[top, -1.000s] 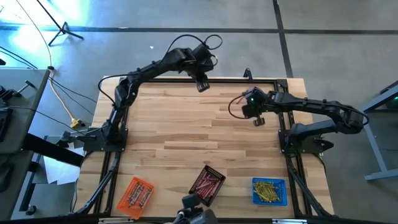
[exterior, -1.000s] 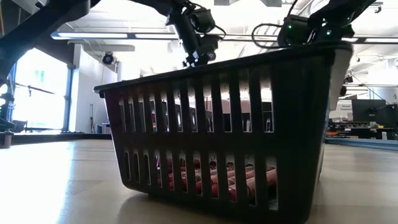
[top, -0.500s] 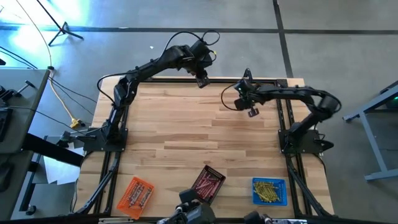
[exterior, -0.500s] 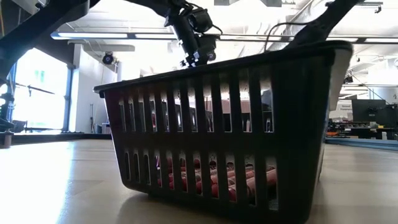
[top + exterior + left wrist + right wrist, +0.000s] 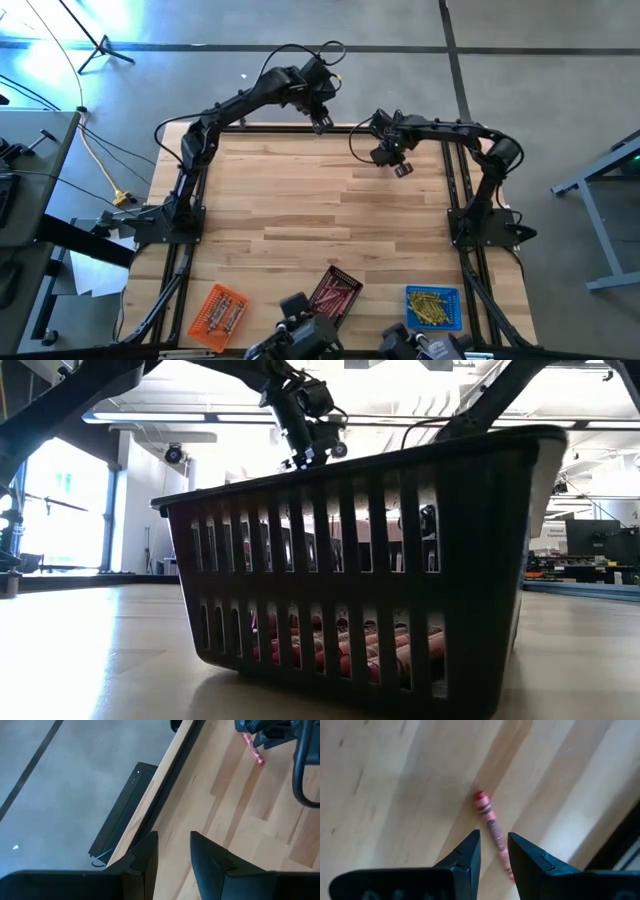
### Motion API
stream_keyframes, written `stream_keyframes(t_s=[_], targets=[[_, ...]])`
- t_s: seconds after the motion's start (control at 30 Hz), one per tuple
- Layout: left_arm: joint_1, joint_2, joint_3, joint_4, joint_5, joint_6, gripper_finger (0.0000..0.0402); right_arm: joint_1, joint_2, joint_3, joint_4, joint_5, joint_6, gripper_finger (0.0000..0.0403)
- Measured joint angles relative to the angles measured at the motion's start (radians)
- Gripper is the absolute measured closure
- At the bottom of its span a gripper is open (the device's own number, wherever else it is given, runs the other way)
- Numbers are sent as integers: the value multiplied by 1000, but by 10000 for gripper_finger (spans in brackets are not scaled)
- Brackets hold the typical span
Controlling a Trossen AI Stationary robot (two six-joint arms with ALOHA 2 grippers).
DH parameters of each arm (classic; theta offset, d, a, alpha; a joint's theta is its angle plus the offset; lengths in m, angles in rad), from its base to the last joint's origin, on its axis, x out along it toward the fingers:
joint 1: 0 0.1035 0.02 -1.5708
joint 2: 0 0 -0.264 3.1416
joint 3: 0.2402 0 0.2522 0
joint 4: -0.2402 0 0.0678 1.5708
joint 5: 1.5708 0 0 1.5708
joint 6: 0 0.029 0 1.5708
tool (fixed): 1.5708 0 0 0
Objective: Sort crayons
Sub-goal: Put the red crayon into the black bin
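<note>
A single red crayon [image 5: 490,827] lies flat on the wooden table near its far edge; it also shows in the left wrist view [image 5: 252,749]. My right gripper [image 5: 400,166] hovers just above it, fingers pointing down and almost together, empty. My left gripper [image 5: 320,122] hangs over the table's far edge, open and empty; it also shows in the low view [image 5: 310,452]. Red crayons [image 5: 350,645] lie in the black tray [image 5: 335,292], yellow ones in the blue tray [image 5: 432,307], and more crayons in the orange tray [image 5: 218,314].
The three trays stand in a row along the table's near edge. In the low view the black tray's slatted wall [image 5: 330,560] fills most of the picture. A dark frame rail [image 5: 165,795] runs along the far edge. Bare wood [image 5: 300,220] lies between the arms and the trays.
My right gripper has gone toward the table's far edge and a little to the left, and its arm has folded in toward the far right corner. My left gripper has drifted slightly toward the far edge.
</note>
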Motion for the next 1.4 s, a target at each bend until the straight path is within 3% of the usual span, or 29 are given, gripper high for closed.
stream_keyframes(t_s=[0.57, 0.87, 1.1, 1.2, 1.4], targets=[[21, -1, 0, 0, 0, 11, 300, -16, 63, 23, -30, -52, -14, 320], [21, -1, 0, -1, 0, 10, 300, -15, 95, 26, -38, -52, 79, 324], [21, -1, 0, -7, 0, 1, 300, -15, 96, 24, -50, -50, 207, 391], [21, -1, 0, -40, 0, 22, 300, -15, 99, 48, -96, -54, 291, 388], [29, -19, -2, -180, -8, 35, 300, -8, 61, 156, -220, -153, 428, 397]])
